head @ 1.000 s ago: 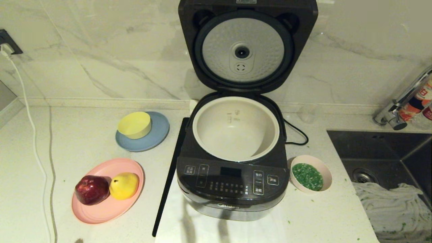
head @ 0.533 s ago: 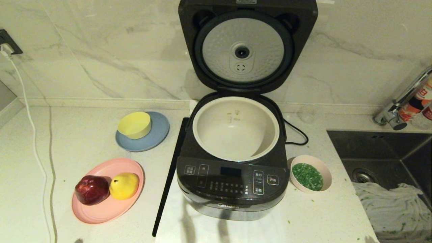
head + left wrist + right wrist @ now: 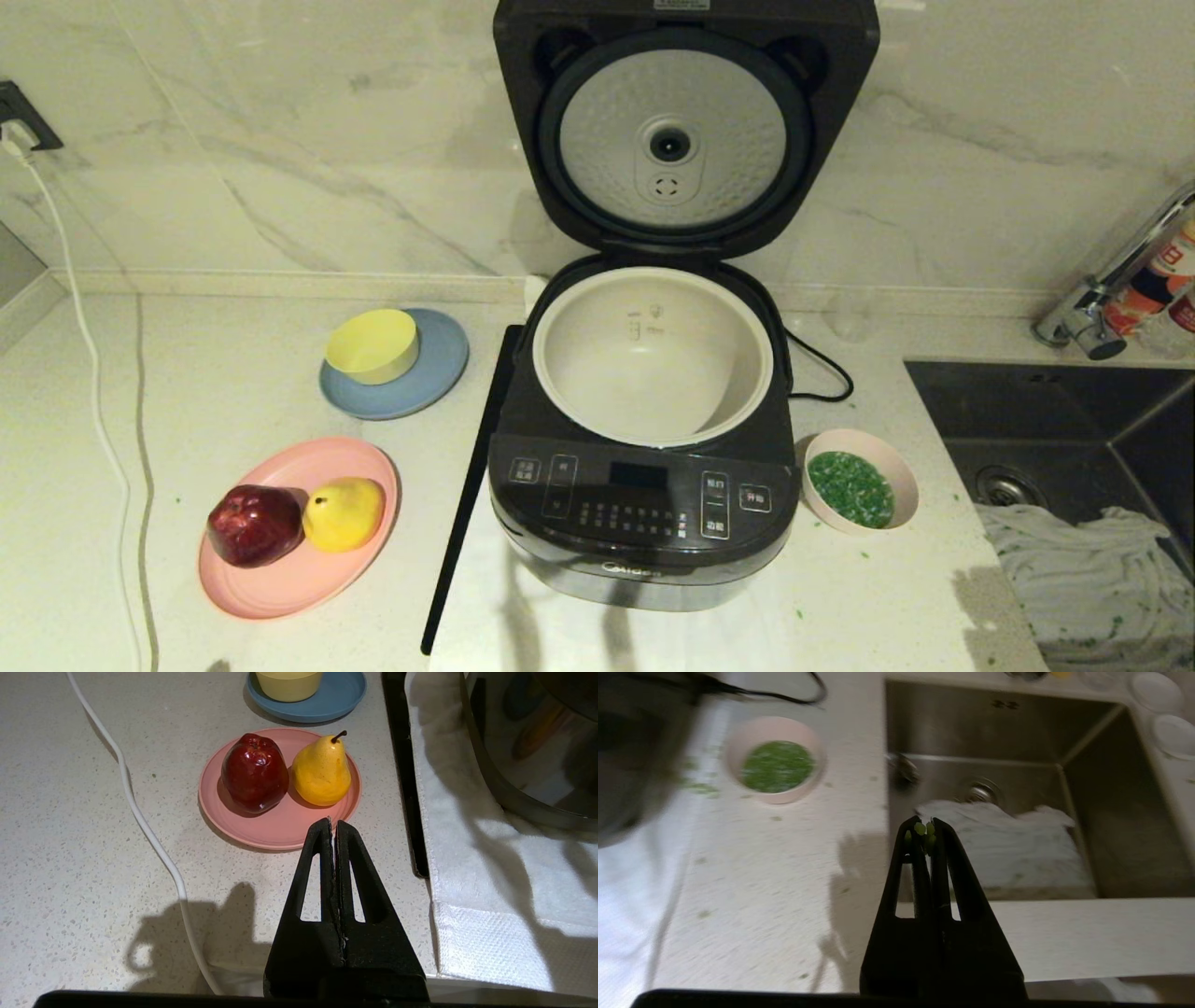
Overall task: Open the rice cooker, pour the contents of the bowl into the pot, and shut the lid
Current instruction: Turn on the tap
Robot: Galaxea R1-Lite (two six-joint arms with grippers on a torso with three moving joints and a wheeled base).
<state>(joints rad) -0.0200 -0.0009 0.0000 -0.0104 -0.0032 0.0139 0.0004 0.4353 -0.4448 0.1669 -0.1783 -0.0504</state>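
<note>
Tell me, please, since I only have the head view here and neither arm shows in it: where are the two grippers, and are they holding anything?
Observer: The left gripper hangs over the counter just short of the pink plate, jaws shut and empty.
Operator: Thank you. And the right one?
Observer: The right gripper hangs over the counter edge by the sink, jaws shut.
Operator: Is it clean?
Observer: No, a few green bits cling to its tips; the bowl sits apart, still full.
</note>
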